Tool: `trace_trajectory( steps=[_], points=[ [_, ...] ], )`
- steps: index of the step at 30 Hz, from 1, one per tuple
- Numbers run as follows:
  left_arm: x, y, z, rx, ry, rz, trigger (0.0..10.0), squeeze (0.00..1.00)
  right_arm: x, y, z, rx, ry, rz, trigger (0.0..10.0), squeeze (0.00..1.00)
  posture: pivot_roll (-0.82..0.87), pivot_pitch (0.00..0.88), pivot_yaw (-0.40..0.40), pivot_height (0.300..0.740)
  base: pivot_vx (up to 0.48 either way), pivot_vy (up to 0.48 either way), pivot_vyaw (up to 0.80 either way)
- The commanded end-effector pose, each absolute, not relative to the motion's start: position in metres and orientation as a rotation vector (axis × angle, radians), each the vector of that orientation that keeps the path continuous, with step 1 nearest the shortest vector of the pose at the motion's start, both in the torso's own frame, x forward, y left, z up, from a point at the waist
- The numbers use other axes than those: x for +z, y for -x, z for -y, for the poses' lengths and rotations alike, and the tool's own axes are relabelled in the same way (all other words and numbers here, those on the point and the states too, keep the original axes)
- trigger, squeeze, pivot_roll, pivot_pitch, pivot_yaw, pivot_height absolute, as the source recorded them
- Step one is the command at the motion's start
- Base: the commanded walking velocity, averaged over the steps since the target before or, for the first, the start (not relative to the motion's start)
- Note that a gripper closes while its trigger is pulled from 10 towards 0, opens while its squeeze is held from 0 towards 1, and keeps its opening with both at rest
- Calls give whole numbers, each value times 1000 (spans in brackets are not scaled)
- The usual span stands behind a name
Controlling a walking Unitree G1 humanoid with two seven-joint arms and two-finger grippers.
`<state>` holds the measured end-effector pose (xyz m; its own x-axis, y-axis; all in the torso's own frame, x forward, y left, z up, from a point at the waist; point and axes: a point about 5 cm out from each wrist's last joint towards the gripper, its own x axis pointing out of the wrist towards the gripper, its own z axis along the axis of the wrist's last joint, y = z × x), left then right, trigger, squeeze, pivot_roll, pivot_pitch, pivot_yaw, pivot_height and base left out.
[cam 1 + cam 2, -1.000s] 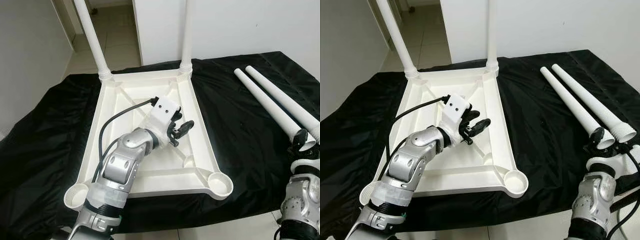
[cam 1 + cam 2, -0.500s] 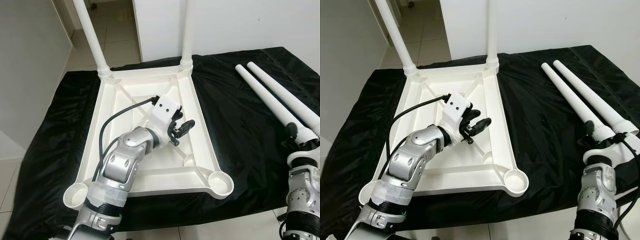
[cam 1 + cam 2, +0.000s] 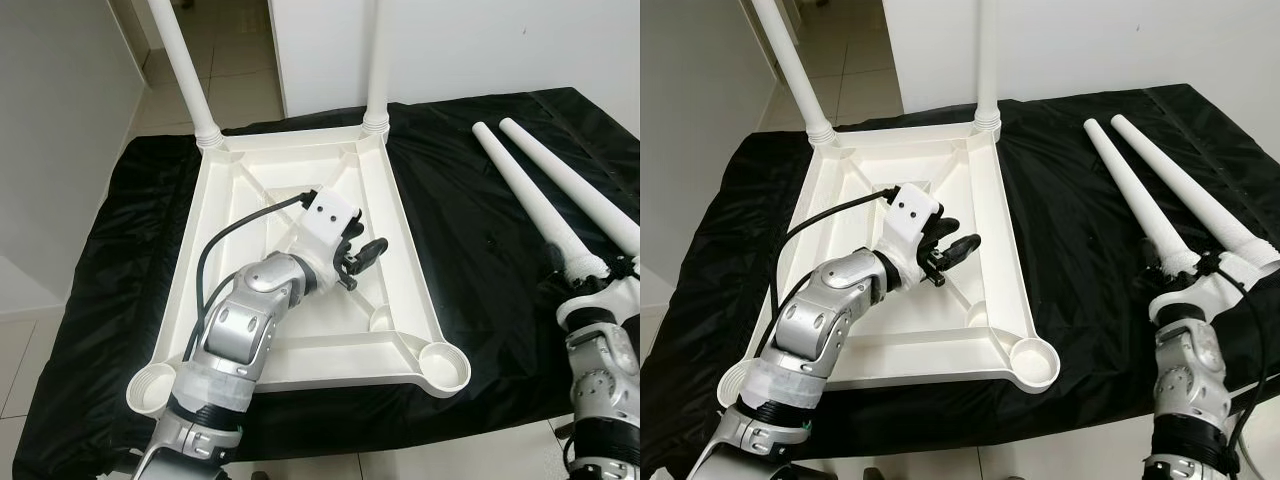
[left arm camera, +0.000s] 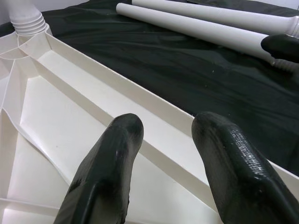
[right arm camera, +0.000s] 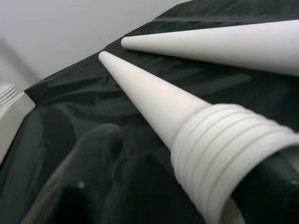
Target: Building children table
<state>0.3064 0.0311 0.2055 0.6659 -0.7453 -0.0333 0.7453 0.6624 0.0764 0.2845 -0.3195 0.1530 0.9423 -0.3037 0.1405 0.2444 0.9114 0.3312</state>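
Left gripper point(image 3: 366, 252) jaws spread with nothing between them, hovering over the inner underside of the upside-down white plastic children's table top point(image 3: 240, 215), near its right-hand rim; in the left wrist view both black fingers point(image 4: 107, 172) sit above a ribbed panel. Right gripper point(image 3: 1185, 272) is at the ribbed threaded end of the nearer loose white tapered plastic leg point(image 3: 1130, 190); in the right wrist view 1 finger point(image 5: 79, 177) is beside that end and a dark shape under it, blurred, so I cannot tell if it is pinching the leg or apart from it. A 2nd loose white tapered leg point(image 3: 1185, 185) lies just beside the 1st on the black cloth-covered table point(image 3: 480, 250). 2 more white legs point(image 3: 185, 70) stand upright in the table top's far corner sockets. The 2 near corner sockets point(image 3: 445, 365) are open.
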Motion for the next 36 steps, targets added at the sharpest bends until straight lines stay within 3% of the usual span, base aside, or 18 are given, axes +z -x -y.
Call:
trace_trajectory(
  steps=[1, 12, 24, 25, 28, 36],
  points=[
    [208, -309, -35, -786, -87, 7, 10000, 0, 157, -287, 316, -247, -314, 189, 0, 0, -106, 90, 97, 740, 0, 0, 0],
    [212, -309, -30, -786, -69, 21, 10000, 0, 164, -286, 299, -51, -124, 124, 0, 0, -109, 99, 82, 740, 0, 0, 0],
    [211, -308, -20, -789, -57, 19, 10000, 0, 164, -285, 294, -24, 55, 131, 353, 0, -134, 95, 76, 740, 0, 0, 0],
    [216, -312, -20, -793, -48, 38, 10000, 0, 180, -286, 285, -43, 147, 239, 10000, 0, -142, 101, 77, 740, 0, 0, 0],
    [217, -316, -22, -784, -60, 48, 10000, 0, 195, -287, 279, -71, 167, 343, 10000, 0, -151, 94, 75, 740, 0, 0, 0],
    [221, -320, -12, -792, -36, 71, 10000, 0, 220, -277, 300, -296, 211, 454, 10000, 0, -198, 78, 68, 740, 0, 0, 0]
  ],
)
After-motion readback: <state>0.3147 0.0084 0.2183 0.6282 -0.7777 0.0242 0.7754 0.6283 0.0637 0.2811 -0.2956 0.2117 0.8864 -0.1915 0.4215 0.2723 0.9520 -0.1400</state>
